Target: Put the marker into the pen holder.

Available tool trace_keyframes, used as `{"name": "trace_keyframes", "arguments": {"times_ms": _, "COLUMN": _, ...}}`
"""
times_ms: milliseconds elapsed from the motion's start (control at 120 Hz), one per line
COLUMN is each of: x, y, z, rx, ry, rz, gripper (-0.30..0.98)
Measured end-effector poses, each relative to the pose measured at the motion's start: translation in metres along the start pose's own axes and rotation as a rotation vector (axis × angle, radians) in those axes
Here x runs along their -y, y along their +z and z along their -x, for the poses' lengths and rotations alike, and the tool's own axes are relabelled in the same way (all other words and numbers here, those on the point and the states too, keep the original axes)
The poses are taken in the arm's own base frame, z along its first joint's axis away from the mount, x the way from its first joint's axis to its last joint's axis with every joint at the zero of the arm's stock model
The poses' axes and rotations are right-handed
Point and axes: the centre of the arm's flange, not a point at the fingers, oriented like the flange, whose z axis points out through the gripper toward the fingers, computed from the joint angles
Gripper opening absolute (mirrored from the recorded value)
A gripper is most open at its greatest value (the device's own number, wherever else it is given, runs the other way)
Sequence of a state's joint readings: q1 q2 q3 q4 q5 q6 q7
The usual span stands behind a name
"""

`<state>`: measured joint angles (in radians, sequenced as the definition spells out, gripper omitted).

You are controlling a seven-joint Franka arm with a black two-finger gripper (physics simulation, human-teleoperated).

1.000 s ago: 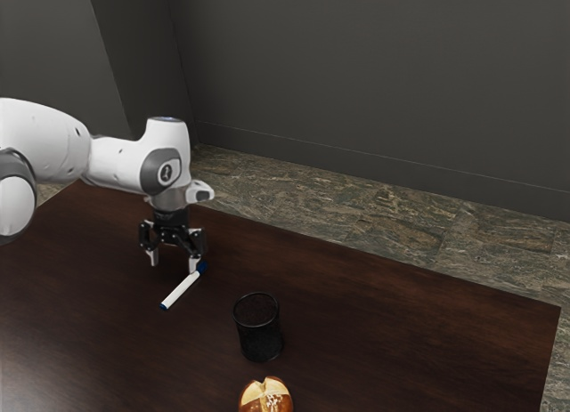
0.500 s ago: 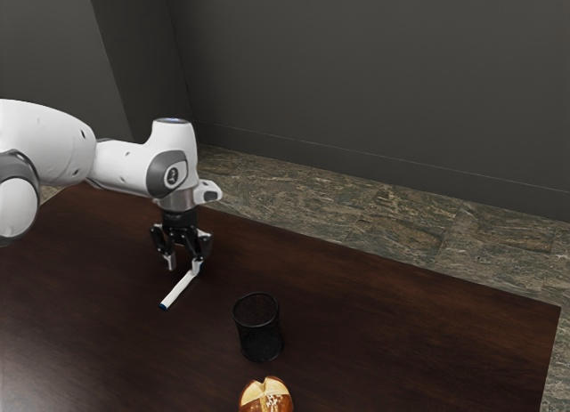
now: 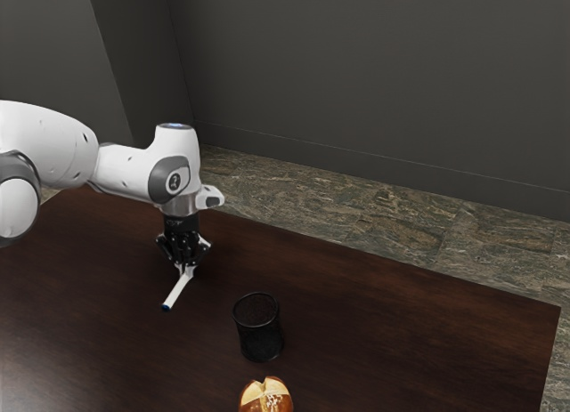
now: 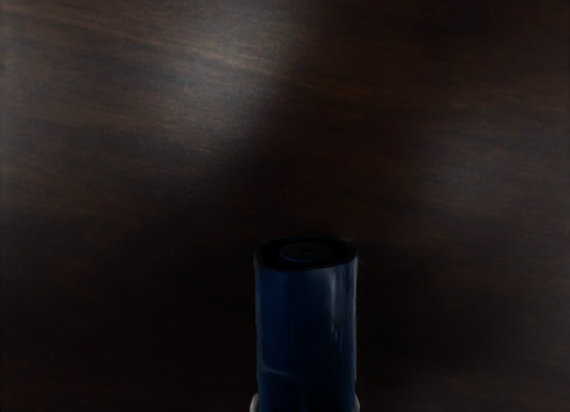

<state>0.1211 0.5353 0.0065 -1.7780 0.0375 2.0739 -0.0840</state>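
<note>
My gripper [image 3: 185, 270] is low over the dark table in the exterior view, its fingers drawn together on the capped end of the white marker [image 3: 176, 293]. The marker's white body slants down and away from the fingers toward the exterior view's lower left, ending in a dark blue tip. In the wrist view the marker's blue cap [image 4: 307, 336] stands between slivers of both fingertips at the lower edge. The black round pen holder [image 3: 259, 327] stands upright, apart from the gripper, toward the exterior view's lower right.
A brown bread roll [image 3: 266, 397] lies just in front of the pen holder at the exterior view's lower edge. The wooden table [image 3: 401, 319] ends at a long edge with stone floor behind it, and a dark grey wall rises farther back.
My hand has shifted slightly toward the exterior view's right, and its fingers, formerly apart, have shut on the marker. The marker has turned a little, its cap end swinging toward the exterior view's left.
</note>
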Motion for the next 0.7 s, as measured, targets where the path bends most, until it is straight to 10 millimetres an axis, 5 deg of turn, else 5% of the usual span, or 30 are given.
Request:
{"name": "trace_keyframes", "arguments": {"times_ms": 183, "x": -0.015, "y": -0.029, "z": 0.01, "rx": -0.06, "ry": 0.037, "rz": -0.031, "gripper": -0.1}}
{"name": "trace_keyframes", "arguments": {"times_ms": 333, "x": -0.038, "y": -0.087, "z": 0.04, "rx": -0.203, "ry": 0.129, "rz": -0.12, "gripper": -0.1}}
{"name": "trace_keyframes", "arguments": {"times_ms": 700, "x": -0.147, "y": -0.182, "z": 0.12, "rx": -0.619, "ry": 0.316, "rz": -0.079, "gripper": -0.1}}
